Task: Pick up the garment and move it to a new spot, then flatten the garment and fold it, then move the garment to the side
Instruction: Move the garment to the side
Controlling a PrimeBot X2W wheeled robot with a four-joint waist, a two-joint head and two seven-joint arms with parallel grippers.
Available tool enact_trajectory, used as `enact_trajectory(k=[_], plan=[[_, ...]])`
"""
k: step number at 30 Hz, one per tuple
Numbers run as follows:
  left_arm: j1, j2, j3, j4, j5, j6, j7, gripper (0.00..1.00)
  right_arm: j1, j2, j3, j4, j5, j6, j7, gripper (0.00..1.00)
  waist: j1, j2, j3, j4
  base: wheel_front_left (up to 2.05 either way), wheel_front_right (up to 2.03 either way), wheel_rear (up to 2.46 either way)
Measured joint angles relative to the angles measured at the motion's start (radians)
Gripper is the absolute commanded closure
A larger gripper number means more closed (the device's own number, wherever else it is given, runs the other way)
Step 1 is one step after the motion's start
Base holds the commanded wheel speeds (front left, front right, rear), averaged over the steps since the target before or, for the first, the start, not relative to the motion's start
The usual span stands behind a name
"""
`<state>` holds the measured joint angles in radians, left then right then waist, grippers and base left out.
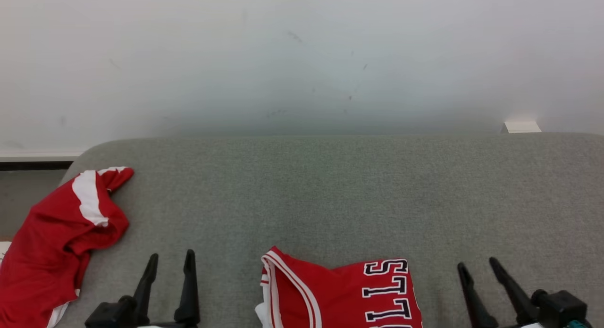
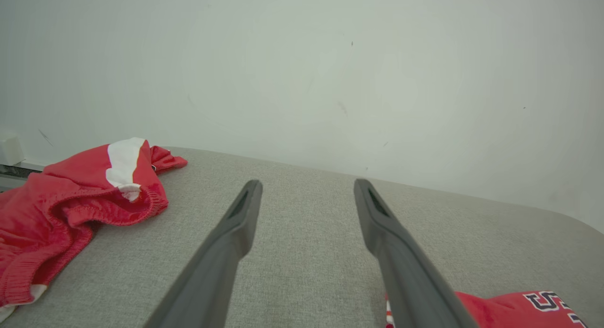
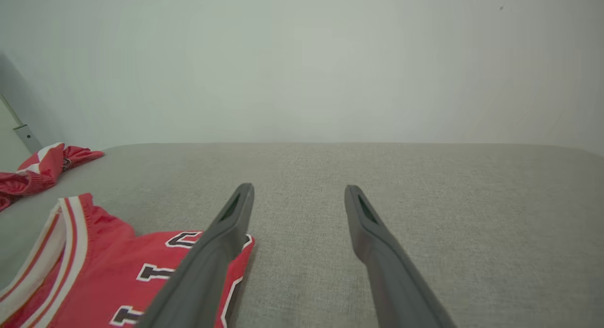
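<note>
Red jersey (image 1: 339, 295), at near edge of head view: black, white-outlined block letters (image 1: 384, 290) lying sideways. "S" is clear; next two read "L" or "T", uncertain. The rest is cut off. Nothing else legible.

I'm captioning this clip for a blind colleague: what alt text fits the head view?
A red jersey with dark lettering lies at the bottom centre of a grey padded surface, between the open left gripper and open right gripper, both empty. A crumpled red-and-white garment sits at its left edge, with a pale wall behind.
</note>
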<state>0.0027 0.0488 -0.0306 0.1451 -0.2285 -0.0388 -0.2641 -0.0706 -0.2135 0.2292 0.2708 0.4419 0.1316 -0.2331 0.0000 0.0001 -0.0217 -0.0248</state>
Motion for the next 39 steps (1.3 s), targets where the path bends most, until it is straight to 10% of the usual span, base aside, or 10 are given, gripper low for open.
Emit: enact_trajectory(k=[23,24,26,39], plan=[[-0.005,0.000,-0.008,0.016,0.000,-0.003,0.000,0.00,-0.078,0.091,0.174,0.323,0.198,0.001,0.334,0.00,0.0000,0.0000,0.009,0.086,0.00,0.00,0.00],[-0.005,0.000,-0.008,0.017,0.000,-0.003,0.000,0.00,-0.083,0.094,0.173,0.330,0.203,0.001,0.339,0.45,0.0000,-0.0001,0.010,0.088,0.00,0.00,0.00],[-0.005,0.000,-0.008,0.017,0.000,-0.003,0.000,0.00,-0.091,0.096,0.174,0.338,0.212,0.001,0.348,1.00,0.0000,0.0000,0.011,0.090,0.00,0.00,0.00],[-0.005,0.000,-0.019,0.010,0.000,-0.004,0.000,0.00,-0.177,0.064,0.191,0.281,0.229,0.000,0.311,1.00,0.0000,0.0000,0.007,0.050,0.00,0.00,0.00]])
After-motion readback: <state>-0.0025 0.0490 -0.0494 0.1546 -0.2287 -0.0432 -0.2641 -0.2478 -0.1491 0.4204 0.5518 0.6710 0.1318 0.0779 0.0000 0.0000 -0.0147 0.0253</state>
